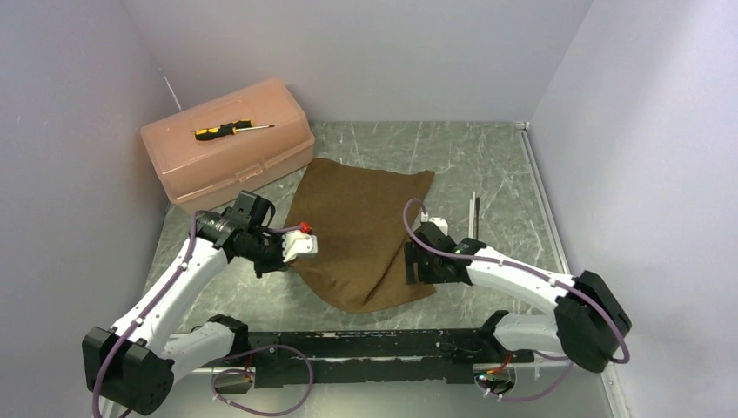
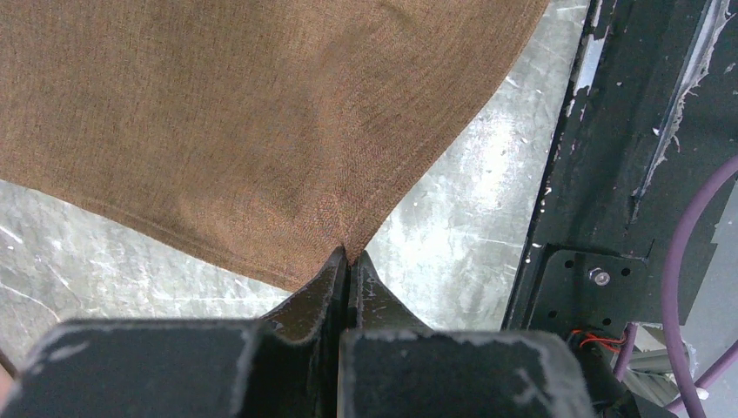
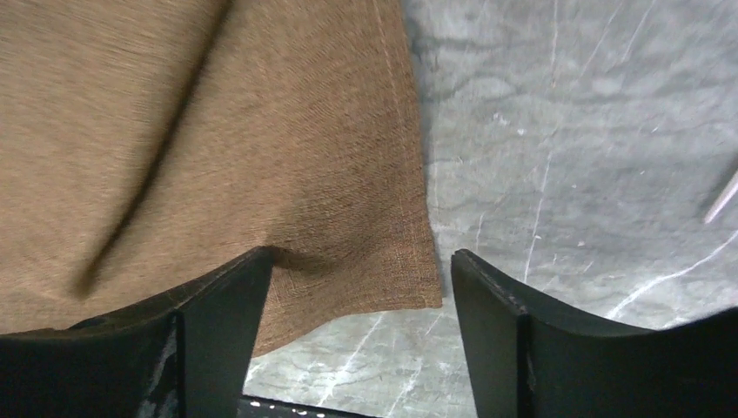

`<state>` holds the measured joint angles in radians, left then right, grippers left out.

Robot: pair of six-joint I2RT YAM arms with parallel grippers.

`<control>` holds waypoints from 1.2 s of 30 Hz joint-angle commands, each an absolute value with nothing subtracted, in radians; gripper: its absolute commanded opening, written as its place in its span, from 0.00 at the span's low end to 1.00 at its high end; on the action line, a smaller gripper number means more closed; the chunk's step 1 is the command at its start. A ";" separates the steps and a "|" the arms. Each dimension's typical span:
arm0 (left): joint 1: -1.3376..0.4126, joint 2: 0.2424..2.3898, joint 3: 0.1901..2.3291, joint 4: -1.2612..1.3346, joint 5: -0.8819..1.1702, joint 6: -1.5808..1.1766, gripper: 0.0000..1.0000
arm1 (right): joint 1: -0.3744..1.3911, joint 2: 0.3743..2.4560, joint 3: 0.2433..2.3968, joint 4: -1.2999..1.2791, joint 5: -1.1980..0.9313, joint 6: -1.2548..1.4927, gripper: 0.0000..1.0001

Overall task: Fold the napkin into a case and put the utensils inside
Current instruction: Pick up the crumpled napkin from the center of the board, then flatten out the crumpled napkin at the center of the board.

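Note:
The dark brown napkin (image 1: 361, 231) lies spread on the table, with a raised crease near its front right part. My left gripper (image 1: 291, 252) is shut on the napkin's left corner; in the left wrist view the cloth (image 2: 244, 113) runs into the pinched fingertips (image 2: 348, 254). My right gripper (image 1: 416, 261) stands open over the front right corner; in the right wrist view that corner (image 3: 400, 270) lies loose between the fingers (image 3: 358, 254), touching the left one. The thin grey utensils (image 1: 474, 218) lie on the table right of the napkin; one tip (image 3: 722, 196) shows in the right wrist view.
A pink plastic box (image 1: 261, 161) stands at the back left with a yellow-and-black screwdriver (image 1: 231, 131) on its lid. A black rail (image 1: 365, 348) runs along the near edge between the arm bases. Grey walls close in on three sides.

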<state>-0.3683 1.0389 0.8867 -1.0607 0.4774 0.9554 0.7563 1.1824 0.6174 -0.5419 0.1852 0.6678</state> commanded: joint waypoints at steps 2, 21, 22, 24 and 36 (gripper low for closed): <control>-0.373 1.035 0.926 -1.084 0.497 0.938 0.03 | 0.758 1.249 0.592 -0.503 0.150 0.730 0.70; -0.373 1.059 0.939 -1.000 0.501 0.934 0.03 | 0.731 1.089 0.808 -0.885 0.498 0.839 0.00; -0.373 1.063 0.947 -0.992 0.501 0.928 0.03 | 0.722 1.080 0.838 -0.917 0.514 0.849 0.00; -0.373 1.069 0.960 -0.986 0.501 0.920 0.03 | 0.717 1.074 0.888 -0.958 0.532 0.855 0.00; -0.372 1.070 1.034 -0.919 0.444 0.801 0.03 | 0.532 1.002 1.069 -1.072 0.651 0.686 0.00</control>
<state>-0.3691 1.0779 0.9958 -0.9680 0.4652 0.8471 0.6189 1.0702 0.9871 -0.9993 0.5613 0.7776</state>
